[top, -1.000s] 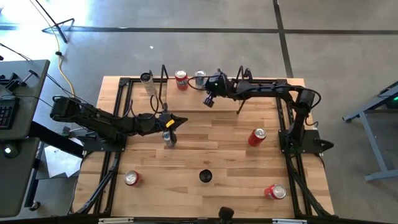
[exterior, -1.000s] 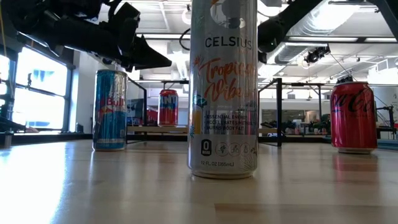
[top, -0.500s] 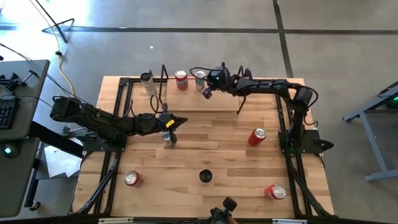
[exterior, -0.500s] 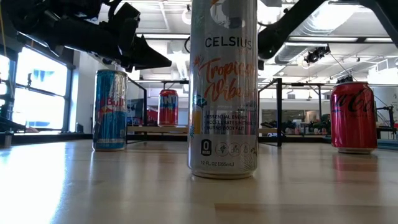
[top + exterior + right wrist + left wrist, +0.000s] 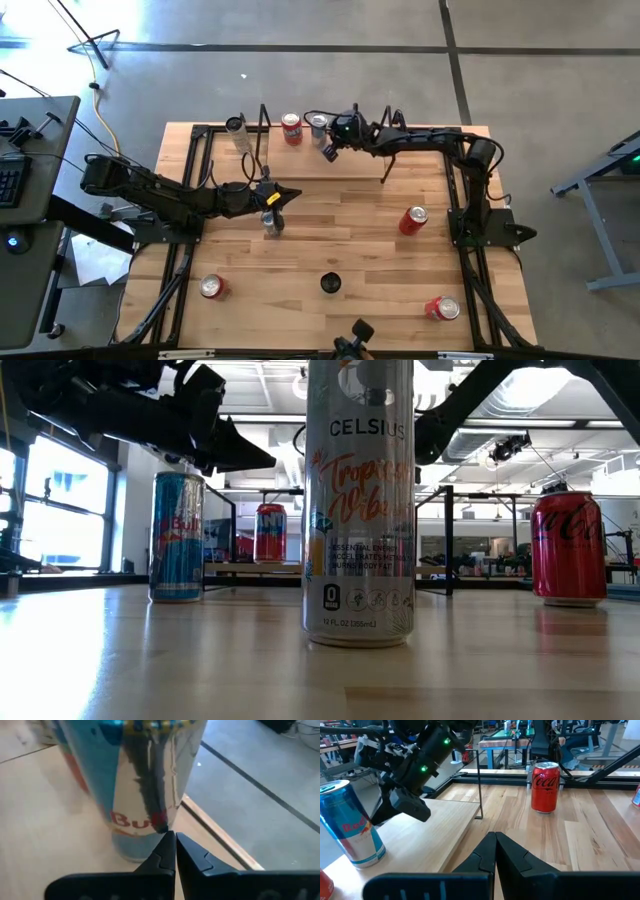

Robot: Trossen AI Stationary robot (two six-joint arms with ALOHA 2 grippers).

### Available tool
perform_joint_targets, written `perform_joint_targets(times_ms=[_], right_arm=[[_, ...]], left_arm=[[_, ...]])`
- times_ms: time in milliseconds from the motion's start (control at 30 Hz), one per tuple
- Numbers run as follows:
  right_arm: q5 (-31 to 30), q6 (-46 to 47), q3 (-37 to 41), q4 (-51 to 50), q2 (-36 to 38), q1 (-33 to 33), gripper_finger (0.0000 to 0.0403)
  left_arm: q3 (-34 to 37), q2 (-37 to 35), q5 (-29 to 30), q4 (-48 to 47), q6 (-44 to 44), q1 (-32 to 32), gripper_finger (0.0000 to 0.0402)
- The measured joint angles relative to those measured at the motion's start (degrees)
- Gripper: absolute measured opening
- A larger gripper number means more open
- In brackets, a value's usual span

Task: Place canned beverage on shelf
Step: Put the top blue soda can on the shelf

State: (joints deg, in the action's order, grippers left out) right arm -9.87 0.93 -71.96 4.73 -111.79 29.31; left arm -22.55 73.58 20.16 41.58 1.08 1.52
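The shelf is a pale plank between black rod frames at the table's far side. A red can and a blue-silver Red Bull can stand upright on it. My right gripper is shut, its tips at that Red Bull can's lower wall. My left gripper is shut and touches nothing. It hangs over the table's middle left, just above a second Red Bull can, which stands on the table and shows in the low view. My right gripper points its shut fingers level at the lower side wall of the Red Bull can on the shelf, coming from the table's right. The tips lie right at the wall; I cannot tell whether they touch. The can stands upright on the plank.
A Celsius can stands near the front middle, and a Coca-Cola can at the right. Two red cans lie near the front corners. A tall silver can stands left of the shelf.
My right gripper has gone toward the table's far edge and left, up to the Red Bull can on the shelf. The can stays upright in its place.
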Motion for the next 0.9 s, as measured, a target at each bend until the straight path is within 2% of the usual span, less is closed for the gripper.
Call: perform_joint_targets(times_ms=[267, 400, 567, 633, 767, 900], right_arm=[[6.96, -0.23, 0.02, -3.77, 0.41, -0.24, 0.0], [7.51, -3.38, 0.02, -3.59, 0.92, -0.75, 0.0], [11.7, -8.34, 0.04, -1.14, 0.72, -2.51, 0.0], [10.36, -9.51, 0.07, 0.5, 0.63, -3.39, 0.0], [3.89, -10.36, 0.04, 5.47, 0.63, -4.66, 0.0], [2.78, -9.63, 0.04, 8.45, 0.63, -4.55, 0.0]], left_arm=[[0.0, 0.0, 0.0, -0.2, 0.0, 0.0, 0.0], [0.0, 0.0, 0.0, -0.38, -0.28, 0.04, 0.0], [0.0, 0.0, 0.02, -0.66, -0.46, 0.04, 0.0], [0.0, 0.0, 0.11, -0.66, -0.46, 0.04, 0.0], [0.0, 0.0, 0.38, -0.63, -0.46, 0.0, 0.0], [0.0, 0.0, 0.68, -0.63, -0.46, 0.0, 0.0]])
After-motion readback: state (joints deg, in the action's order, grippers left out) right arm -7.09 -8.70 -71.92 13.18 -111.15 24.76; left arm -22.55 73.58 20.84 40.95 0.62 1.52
